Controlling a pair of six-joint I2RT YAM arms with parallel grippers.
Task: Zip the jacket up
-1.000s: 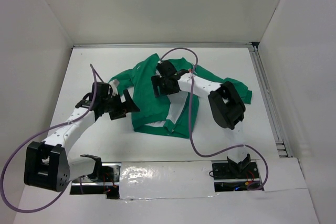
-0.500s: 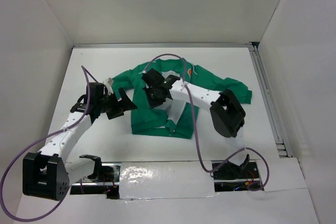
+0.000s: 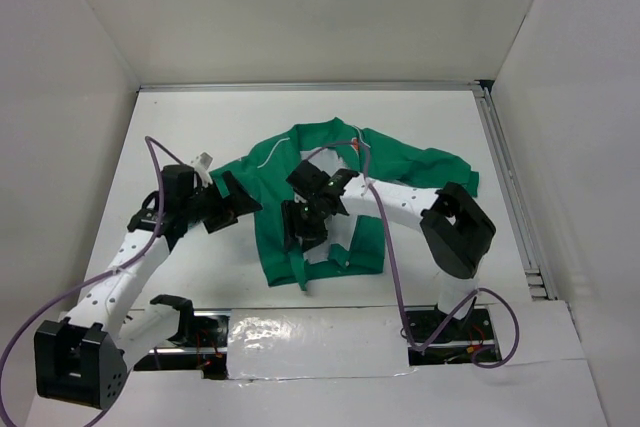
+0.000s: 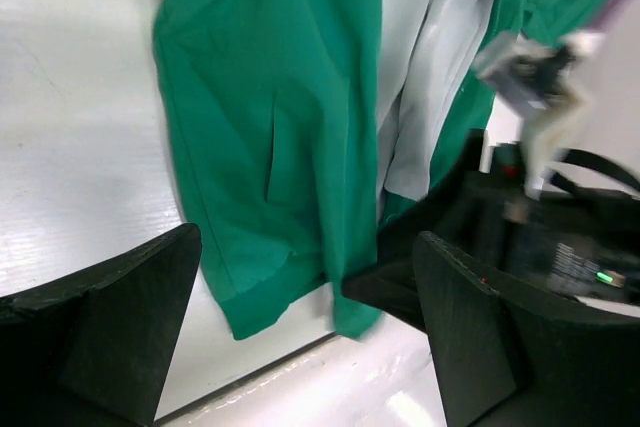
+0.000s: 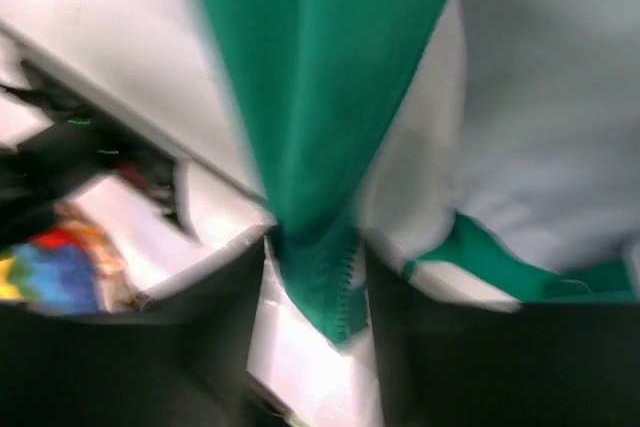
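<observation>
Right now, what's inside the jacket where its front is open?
The white lining shows inside the jacket, between its green front panels. From above, the right gripper, pinching a front edge, covers part of the opening, hiding what lies there.

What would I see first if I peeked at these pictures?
A bright green jacket lies in the middle of the white table, its front open so the white lining shows. The right gripper pinches the jacket's front edge down by the hem. The left gripper hangs open just beside the jacket's side.
</observation>
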